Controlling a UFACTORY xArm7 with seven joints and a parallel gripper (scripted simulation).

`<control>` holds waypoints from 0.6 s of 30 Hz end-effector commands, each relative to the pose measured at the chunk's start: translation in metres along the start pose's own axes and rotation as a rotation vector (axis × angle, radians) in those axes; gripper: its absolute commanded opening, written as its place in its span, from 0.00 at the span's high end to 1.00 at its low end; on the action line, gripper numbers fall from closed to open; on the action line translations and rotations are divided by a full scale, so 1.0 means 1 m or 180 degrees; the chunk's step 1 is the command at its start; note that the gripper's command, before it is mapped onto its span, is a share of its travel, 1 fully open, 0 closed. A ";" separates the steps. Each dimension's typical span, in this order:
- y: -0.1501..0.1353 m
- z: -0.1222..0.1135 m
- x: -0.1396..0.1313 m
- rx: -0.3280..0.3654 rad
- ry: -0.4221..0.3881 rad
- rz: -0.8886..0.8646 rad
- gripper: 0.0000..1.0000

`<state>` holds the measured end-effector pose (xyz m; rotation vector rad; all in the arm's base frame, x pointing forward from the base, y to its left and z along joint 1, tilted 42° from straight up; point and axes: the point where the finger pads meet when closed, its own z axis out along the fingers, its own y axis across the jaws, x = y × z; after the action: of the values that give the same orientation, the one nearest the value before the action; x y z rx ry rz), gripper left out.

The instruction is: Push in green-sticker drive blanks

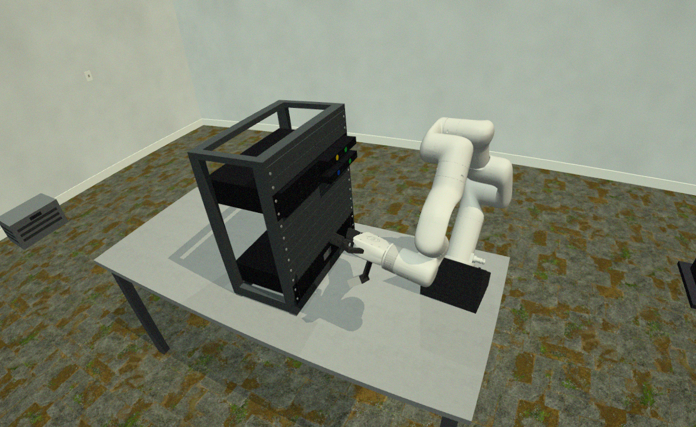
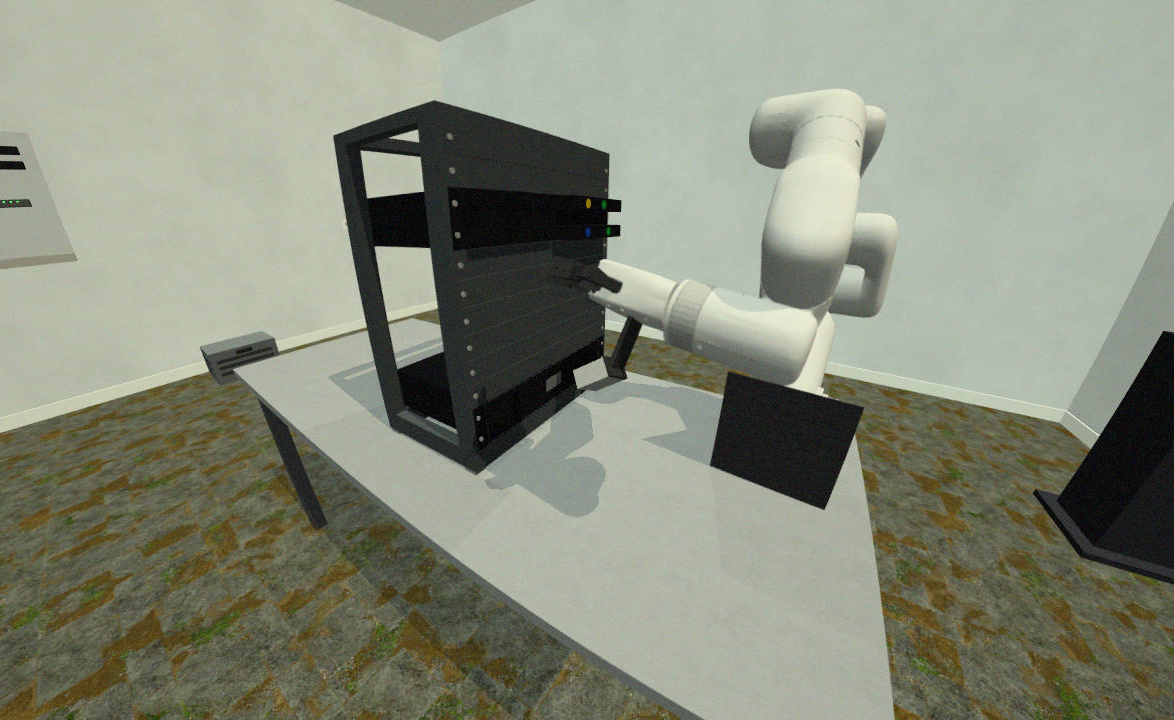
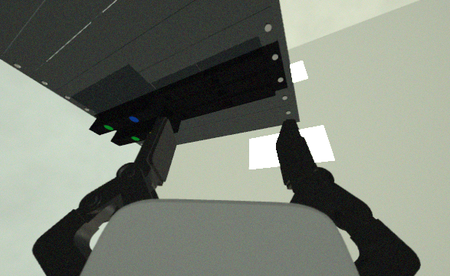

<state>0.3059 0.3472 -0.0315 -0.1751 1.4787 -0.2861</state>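
Four black drive blanks with round stickers (two green, one yellow, one blue) protrude near the top of the dark metal rack; black two-finger gripper just below them, fully open, empty, at the rack front.

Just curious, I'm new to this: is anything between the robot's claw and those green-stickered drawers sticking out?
Nothing. In the exterior view only bare rack front separates the open gripper from the green stickers above.

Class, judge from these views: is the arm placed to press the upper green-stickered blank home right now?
Probably not yet: the open tool hangs clear of the rack front below the green-stickered blanks. Nothing blocks the way up.
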 end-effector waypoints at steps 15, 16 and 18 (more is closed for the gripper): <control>0.036 0.001 0.002 -0.1229 -0.0199 -0.1299 0.00; 0.037 0.001 0.002 -0.1296 -0.0216 -0.1410 0.00; 0.037 0.001 0.002 -0.1296 -0.0216 -0.1410 0.00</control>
<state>0.3093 0.3783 -0.0449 -0.7844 1.4122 -0.3218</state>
